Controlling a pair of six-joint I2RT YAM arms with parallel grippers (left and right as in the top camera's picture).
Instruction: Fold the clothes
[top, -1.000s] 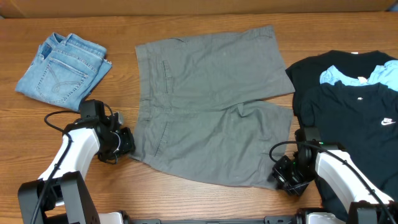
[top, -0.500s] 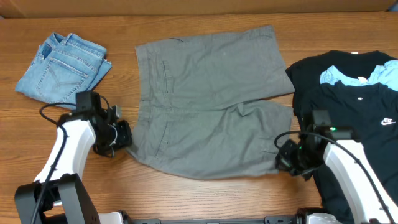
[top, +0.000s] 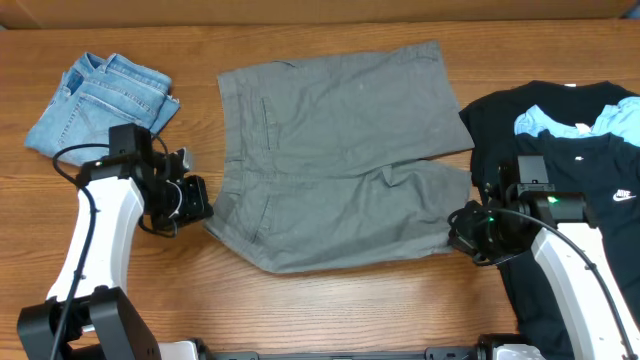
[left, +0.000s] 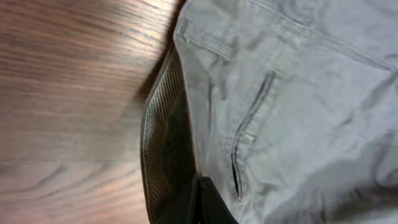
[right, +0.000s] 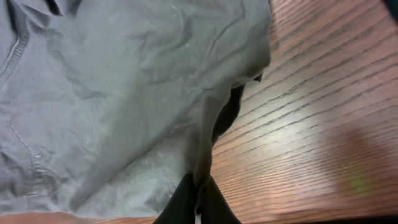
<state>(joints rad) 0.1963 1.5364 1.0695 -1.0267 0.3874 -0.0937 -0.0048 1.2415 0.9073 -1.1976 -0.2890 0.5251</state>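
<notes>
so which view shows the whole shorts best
Overhead: the shorts show almost whole, both legs and waistband. Left wrist shows only the waistband corner and a pocket slit; right wrist only a leg hem corner.

Table: brown wood-grain top.
Centre: large grey cotton shorts, spread out, waistband toward the left.
Far left: folded light-blue denim garment, apart from the shorts.
Right edge: black T-shirts with small white logo, overlapping one another, just beside the shorts.
</notes>
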